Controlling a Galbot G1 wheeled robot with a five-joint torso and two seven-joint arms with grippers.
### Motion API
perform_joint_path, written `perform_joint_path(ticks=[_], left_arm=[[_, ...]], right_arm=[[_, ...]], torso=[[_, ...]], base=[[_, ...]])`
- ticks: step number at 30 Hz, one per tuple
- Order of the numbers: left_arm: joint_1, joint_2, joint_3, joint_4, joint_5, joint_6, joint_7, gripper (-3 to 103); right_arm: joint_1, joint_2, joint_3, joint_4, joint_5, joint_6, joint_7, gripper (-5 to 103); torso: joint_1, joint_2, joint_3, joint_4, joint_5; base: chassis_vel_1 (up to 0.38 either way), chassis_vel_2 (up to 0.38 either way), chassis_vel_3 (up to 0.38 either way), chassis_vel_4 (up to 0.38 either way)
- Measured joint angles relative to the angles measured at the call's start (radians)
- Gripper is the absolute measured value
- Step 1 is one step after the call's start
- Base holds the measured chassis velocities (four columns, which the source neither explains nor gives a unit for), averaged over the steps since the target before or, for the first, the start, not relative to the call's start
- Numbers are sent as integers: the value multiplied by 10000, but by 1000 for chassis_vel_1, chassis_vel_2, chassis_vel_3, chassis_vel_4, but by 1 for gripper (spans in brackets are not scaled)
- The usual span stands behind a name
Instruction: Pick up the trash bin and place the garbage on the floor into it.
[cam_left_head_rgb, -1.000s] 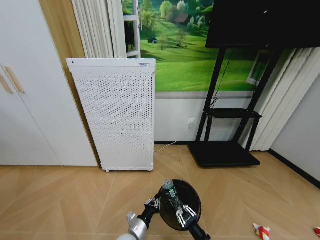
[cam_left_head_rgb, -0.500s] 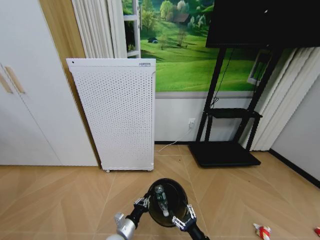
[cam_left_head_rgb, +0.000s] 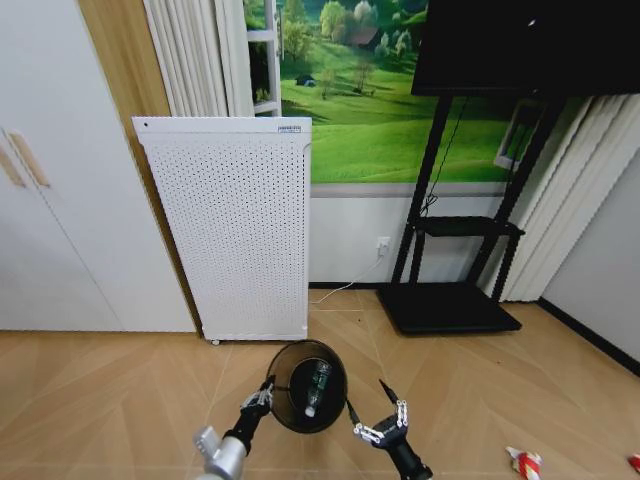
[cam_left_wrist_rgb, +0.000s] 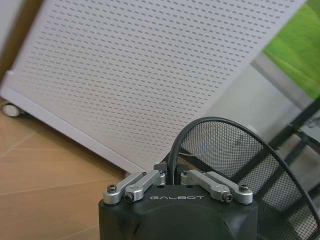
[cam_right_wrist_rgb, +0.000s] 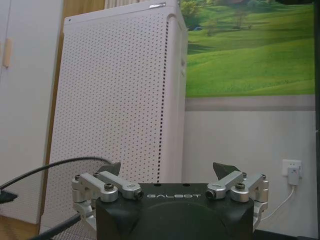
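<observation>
Head view has both arms reaching up from the lower edge of the scene: the left gripper (cam_left_head_rgb: 262, 393) is clamped on the near-left rim of the trash bin (cam_left_head_rgb: 290, 370), holding the black mesh basket off the floor (cam_left_head_rgb: 110, 400) and tilted so its mouth faces the camera, with the clear green-labelled bottle (cam_left_head_rgb: 316, 386) lying inside. Just to its right, apart from the bin, the right gripper (cam_left_head_rgb: 384, 418) hangs with its fingers spread and nothing between them. From the left wrist view the rim wire runs straight down between the closed fingers (cam_left_wrist_rgb: 145, 181), and the name GALBOT reads on the gripper body; the same word shows on the right one in the right wrist view, where the parted fingertips (cam_right_wrist_rgb: 224, 169) stand against the wall. Directly behind the bin stands the tall white perforated appliance (cam_left_head_rgb: 235, 230), carrying a small label at its top corner too small to read. A black TV stand (cam_left_head_rgb: 450, 300) sits to the right, with open parquet between. At the lower right edge lie a red-and-white piece (cam_left_head_rgb: 523, 461) and another (cam_left_head_rgb: 634, 462), well apart from the bin.
</observation>
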Motion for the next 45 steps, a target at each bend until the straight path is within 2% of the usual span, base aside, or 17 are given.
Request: perform_joint_path(ticks=[3,5,9,11,14,18,24,27,36,45], left_arm=[[427,263,-526,-9,-604,314,-578,7],[568,392,-633,19,-707,362,-635,7],[1059,799,-939,55,-768,205,-166,7],[1180,826,-987,-7,-799,204,-70,7],[1455,781,-1191,-197,-874,175,57,7],[1587,757,-1301,-438,-930,160,172,7],[1558,799,-1493,-1015,-1063,37,498,7],[1404,807,-1645,-1399,-1206,74,476,7],[945,756,-1646,-1554,-1383,258,126,7],[795,688,-1527,-1683,-1502,333,-50,7]], right_arm=[[48,183,170,96,133,-206,362,100],[78,242,272,53,129,-263,552,100],[43,355,672,-126,149,-500,1164,100],[36,364,759,-170,107,-623,1397,100],[31,382,838,-284,-10,-1031,2224,100],[89,395,833,-354,-27,-1406,2684,100],[363,242,791,-800,122,-2106,2780,100],[549,118,796,-1213,157,-2207,2754,100],[701,16,875,-1754,201,-2209,2692,100],[1049,-144,1015,-2265,287,-2184,2724,100]], torso=[[0,1,0,0,0],[0,0,0,1,-1],[0,0,0,-1,0],[0,0,0,-3,0],[0,0,0,-1,2],[0,0,0,-1,1],[0,-1,0,-2,2],[0,0,0,-1,3],[0,0,0,-2,2],[1,-1,1,1,5]], base=[[0,0,0,0],[0,0,0,0],[0,0,0,0],[0,0,0,0],[0,0,0,0],[0,0,0,0],[0,0,0,0],[0,0,0,0],[-73,-64,64,58],[-209,-196,204,210]])
